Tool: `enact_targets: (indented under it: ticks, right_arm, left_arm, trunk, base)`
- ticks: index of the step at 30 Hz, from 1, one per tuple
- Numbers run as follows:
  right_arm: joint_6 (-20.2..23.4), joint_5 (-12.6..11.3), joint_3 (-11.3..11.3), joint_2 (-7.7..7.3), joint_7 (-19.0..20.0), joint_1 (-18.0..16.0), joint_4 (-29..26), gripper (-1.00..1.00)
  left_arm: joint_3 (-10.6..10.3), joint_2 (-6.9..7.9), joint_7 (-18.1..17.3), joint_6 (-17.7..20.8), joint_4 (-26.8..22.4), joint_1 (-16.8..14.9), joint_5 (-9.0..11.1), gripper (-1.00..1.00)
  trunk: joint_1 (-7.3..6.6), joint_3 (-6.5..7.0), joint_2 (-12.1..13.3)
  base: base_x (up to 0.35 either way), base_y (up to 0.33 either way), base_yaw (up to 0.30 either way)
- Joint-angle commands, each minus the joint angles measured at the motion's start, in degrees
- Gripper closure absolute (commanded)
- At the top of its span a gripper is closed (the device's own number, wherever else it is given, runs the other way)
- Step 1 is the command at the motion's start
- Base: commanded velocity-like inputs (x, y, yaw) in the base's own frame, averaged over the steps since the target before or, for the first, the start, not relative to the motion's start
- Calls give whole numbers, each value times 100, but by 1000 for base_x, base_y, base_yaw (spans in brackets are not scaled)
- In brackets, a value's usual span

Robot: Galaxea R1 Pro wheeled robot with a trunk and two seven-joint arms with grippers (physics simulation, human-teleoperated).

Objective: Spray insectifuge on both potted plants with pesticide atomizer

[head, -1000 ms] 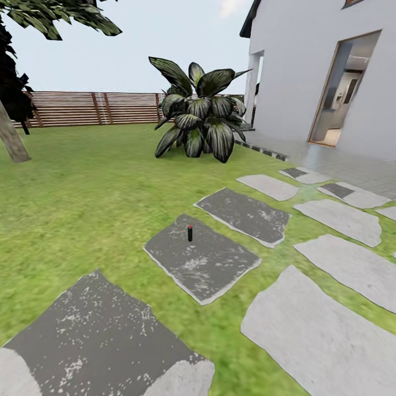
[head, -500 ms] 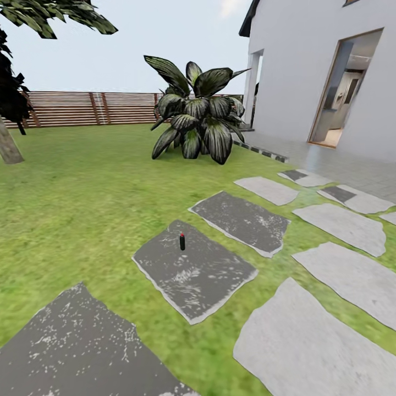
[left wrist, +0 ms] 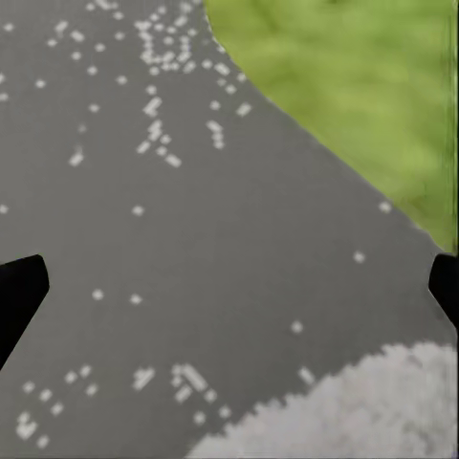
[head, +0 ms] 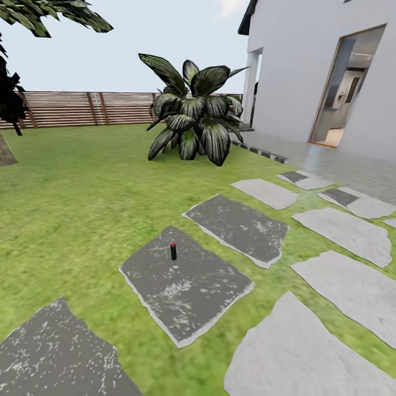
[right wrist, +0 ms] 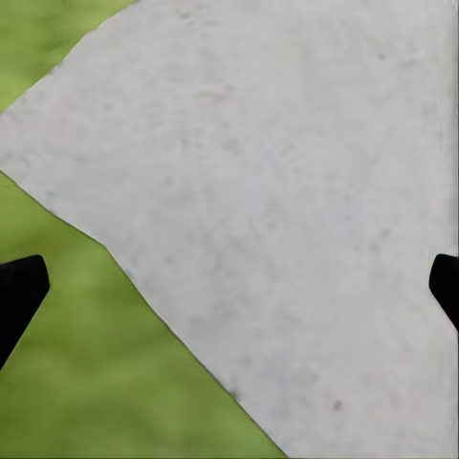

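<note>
A small dark bottle with a red top (head: 173,251) is standing upright on a dark grey stepping slab (head: 192,291) in the lawn (head: 82,192); it is too small to tell whether this is the sprayer. More slabs are lying around it: another dark one (head: 239,226) just beyond, a dark one (head: 49,357) nearer the camera at the left, and pale ones (head: 352,286) at the right. Further back a large plant with broad dark striped leaves (head: 192,118) is growing near the white house (head: 297,71), whose open doorway (head: 344,93) is showing a room inside. A brown slatted fence (head: 82,108) is running along the far edge of the grass, and a tree trunk (head: 5,154) is standing at the left.

The left gripper (left wrist: 229,287) is hanging over a dark speckled slab (left wrist: 191,239) beside grass, its fingertips (left wrist: 19,287) spread wide with nothing between them. The right gripper (right wrist: 229,287) is hanging over a pale slab (right wrist: 287,191), its fingertips (right wrist: 19,287) likewise wide apart and holding nothing
</note>
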Motion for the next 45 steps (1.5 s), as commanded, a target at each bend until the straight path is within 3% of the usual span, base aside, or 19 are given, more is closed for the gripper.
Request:
enact_targets:
  ticks: [1, 45]
  right_arm:
    - [-18, 2, 2, 0, -2, -3, 5, -100]
    - [-18, -7, 2, 0, -2, -2, -3, -100]
  left_arm:
    - [7, 0, -2, -19, 4, -3, 9, -100]
    - [7, 9, 5, -19, 4, -3, 9, -100]
  trunk:
    - [2, -5, -2]
    - [2, -5, -2]
  base:
    - [281, -162, 0]
    - [278, -168, 0]
